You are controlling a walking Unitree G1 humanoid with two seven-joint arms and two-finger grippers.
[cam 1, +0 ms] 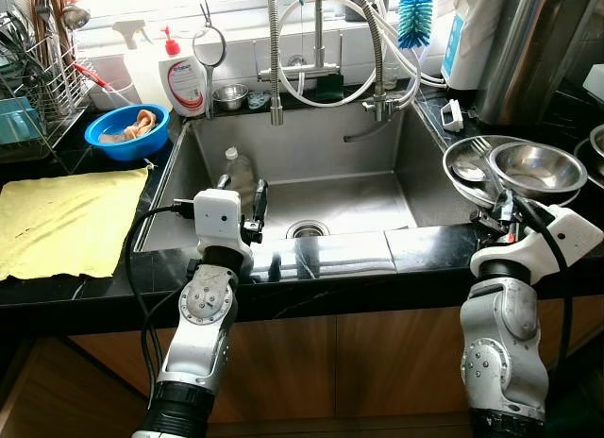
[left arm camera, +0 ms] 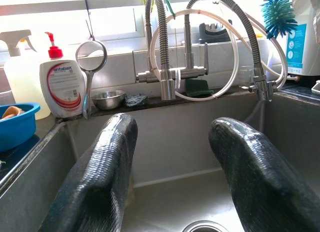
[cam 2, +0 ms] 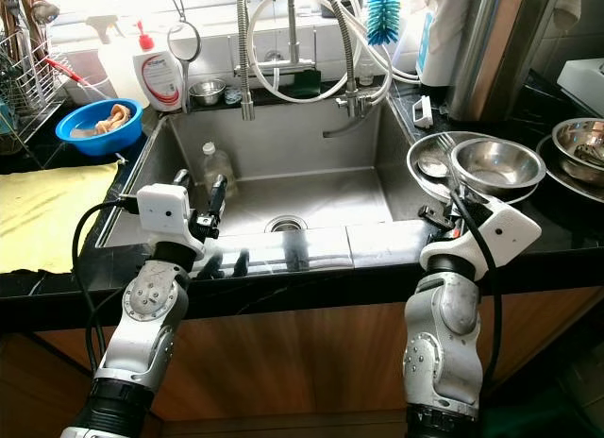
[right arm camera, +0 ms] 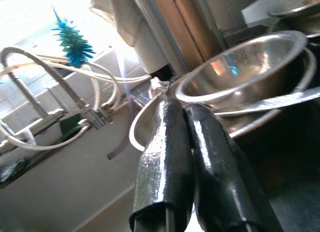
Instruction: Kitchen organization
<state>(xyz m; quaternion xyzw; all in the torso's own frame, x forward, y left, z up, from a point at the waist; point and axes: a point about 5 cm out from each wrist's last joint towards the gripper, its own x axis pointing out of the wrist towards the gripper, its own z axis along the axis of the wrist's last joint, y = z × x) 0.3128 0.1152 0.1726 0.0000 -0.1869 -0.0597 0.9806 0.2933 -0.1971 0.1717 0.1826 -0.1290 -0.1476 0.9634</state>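
Left gripper (cam 1: pixel 241 200) spread, empty, over sink (cam 1: pixel 377 155) front edge; right gripper (right arm camera: pixel 187 137) clenched, empty, right of sink beside steel bowl (cam 1: pixel 538 167).

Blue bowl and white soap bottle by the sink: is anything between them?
Yes, a spray bottle stands between the blue bowl and the soap bottle, seen in the left eye view.

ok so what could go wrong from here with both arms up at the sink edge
The shut right gripper sits right by the stacked steel bowls on the black counter; a careless swing could knock them. The open left gripper hangs over the steel sink near the clear plastic bottle, and might tip it if lowered off-line.
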